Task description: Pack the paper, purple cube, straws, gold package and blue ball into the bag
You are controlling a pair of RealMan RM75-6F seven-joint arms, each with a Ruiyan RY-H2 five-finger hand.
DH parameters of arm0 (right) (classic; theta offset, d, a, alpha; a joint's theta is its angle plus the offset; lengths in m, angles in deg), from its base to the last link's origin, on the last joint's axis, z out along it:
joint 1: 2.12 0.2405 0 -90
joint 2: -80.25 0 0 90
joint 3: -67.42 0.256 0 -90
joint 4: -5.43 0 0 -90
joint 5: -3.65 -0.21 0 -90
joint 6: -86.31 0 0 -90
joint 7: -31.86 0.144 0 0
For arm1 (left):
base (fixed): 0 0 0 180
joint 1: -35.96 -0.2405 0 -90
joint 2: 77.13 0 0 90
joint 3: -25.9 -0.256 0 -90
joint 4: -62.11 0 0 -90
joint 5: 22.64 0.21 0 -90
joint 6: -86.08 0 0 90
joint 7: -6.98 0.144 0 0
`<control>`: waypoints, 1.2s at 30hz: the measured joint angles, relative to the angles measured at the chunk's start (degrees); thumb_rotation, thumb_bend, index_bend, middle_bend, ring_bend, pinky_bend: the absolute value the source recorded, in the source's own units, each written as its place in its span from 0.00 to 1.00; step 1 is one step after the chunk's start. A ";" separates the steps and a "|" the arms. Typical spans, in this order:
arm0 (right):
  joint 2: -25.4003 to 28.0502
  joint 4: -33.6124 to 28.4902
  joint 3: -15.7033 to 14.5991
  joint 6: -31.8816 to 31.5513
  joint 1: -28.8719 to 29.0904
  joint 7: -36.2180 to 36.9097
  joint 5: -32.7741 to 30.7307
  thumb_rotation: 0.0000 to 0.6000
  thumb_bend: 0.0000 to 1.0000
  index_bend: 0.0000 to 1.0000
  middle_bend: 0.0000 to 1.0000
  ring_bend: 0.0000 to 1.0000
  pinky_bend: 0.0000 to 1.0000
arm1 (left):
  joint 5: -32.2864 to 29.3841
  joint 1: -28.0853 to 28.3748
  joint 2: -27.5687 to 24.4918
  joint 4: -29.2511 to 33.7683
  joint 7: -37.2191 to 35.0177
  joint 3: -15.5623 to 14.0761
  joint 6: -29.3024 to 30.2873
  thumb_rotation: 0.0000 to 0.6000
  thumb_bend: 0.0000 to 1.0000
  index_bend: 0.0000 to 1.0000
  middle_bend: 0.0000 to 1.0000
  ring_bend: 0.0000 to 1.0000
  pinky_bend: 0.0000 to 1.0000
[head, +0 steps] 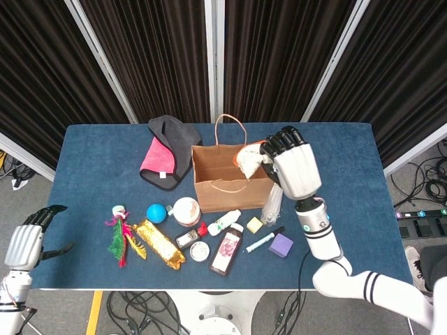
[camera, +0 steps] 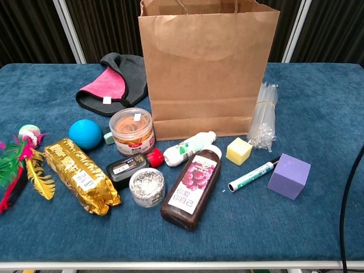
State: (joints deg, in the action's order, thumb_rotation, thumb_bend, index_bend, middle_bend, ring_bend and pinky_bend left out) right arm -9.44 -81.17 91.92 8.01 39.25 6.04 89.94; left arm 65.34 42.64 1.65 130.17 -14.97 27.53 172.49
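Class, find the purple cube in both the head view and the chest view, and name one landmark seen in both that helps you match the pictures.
Head view: the purple cube lies lower right of centre, in front of the brown paper bag.
Chest view: the cube sits at the right, near the table's front edge.
Shared landmark: the white marker lies just left of the cube in both.
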 measured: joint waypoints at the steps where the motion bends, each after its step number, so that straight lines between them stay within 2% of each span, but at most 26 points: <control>1: -1.11 0.99 0.04 0.32 0.73 -0.45 -0.38 1.00 0.39 0.71 0.54 0.43 0.34 | -0.09 -0.02 0.04 -0.37 -0.54 -0.01 -0.13 1.00 0.06 0.29 0.35 0.25 0.29; 3: -3.33 3.01 0.05 0.88 2.08 -1.69 -1.31 1.00 0.36 0.70 0.53 0.43 0.33 | -0.10 -0.07 0.10 -0.86 -1.36 -0.04 -0.15 1.00 0.06 0.29 0.35 0.25 0.29; 6: -5.10 4.44 -0.36 1.82 3.30 -3.10 -2.45 1.00 0.26 0.63 0.48 0.38 0.28 | 0.10 -0.13 0.22 -1.75 -2.92 -0.05 0.12 1.00 0.06 0.29 0.35 0.25 0.29; 10: -4.72 3.95 -1.18 3.32 3.71 -3.35 -3.23 1.00 0.14 0.46 0.40 0.26 0.16 | 0.42 -0.10 0.43 -2.95 -4.56 0.03 0.53 1.00 0.06 0.29 0.35 0.25 0.29; 14: -3.23 2.17 -1.59 3.55 3.66 -2.91 -3.69 1.00 0.10 0.37 0.35 0.20 0.11 | 0.63 0.02 0.59 -3.22 -4.97 -0.04 0.47 1.00 0.07 0.29 0.35 0.25 0.29; 22: -0.85 -0.26 -1.18 0.59 2.62 -2.29 -3.44 1.00 0.10 0.35 0.33 0.19 0.09 | 0.97 0.32 0.73 -2.81 -4.25 -0.16 0.26 1.00 0.06 0.29 0.35 0.25 0.29; 28: 4.51 -5.47 -0.92 -5.14 -1.50 -0.53 -1.53 1.00 0.10 0.35 0.34 0.20 0.09 | 1.32 0.50 0.33 -1.70 -3.32 -0.23 0.40 1.00 0.06 0.29 0.35 0.25 0.29; 31: 8.72 -9.69 -2.72 -7.05 -6.02 1.81 -1.18 1.00 0.10 0.35 0.34 0.20 0.10 | 1.46 0.59 0.26 -1.15 -2.78 -0.33 0.33 1.00 0.06 0.29 0.35 0.25 0.29; 34: 13.51 -12.73 -7.09 -7.36 -10.50 5.89 -0.95 1.00 0.09 0.35 0.34 0.20 0.10 | 1.60 0.76 0.50 -0.99 -2.54 -0.39 0.20 1.00 0.06 0.29 0.35 0.25 0.29; 36: 15.51 -13.12 -11.23 -7.16 -13.30 9.94 -0.29 1.00 0.09 0.36 0.35 0.20 0.10 | 1.82 0.82 0.76 -1.02 -2.64 -0.42 0.32 1.00 0.06 0.29 0.35 0.25 0.29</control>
State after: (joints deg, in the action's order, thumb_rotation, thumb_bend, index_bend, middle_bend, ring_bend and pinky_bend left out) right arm 6.07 -94.28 80.69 0.85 25.94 15.98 89.65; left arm 67.16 43.47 2.40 129.15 -17.61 27.11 172.82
